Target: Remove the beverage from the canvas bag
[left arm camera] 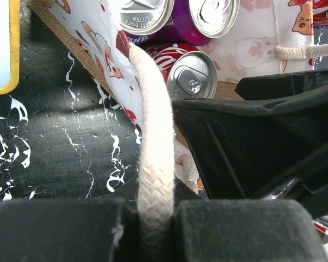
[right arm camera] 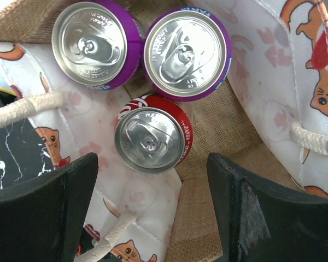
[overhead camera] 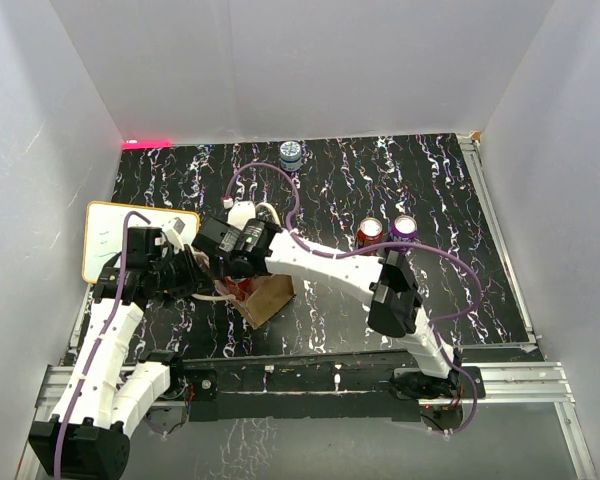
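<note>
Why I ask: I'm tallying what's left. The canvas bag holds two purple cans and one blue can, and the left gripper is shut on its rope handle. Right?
Almost. The right wrist view shows the canvas bag holding two purple cans and one red can, not blue. The left gripper is shut on its rope handle.

Robotics lab test cell: plain white panels [overhead camera: 310, 60] enclose a black marbled tabletop [overhead camera: 380, 180], with white robot arms [overhead camera: 320, 264] bolted to an aluminium rail [overhead camera: 520, 380].

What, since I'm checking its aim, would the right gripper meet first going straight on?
Most likely the red can, centred between its open jaws in the canvas bag; depth is unclear.
</note>
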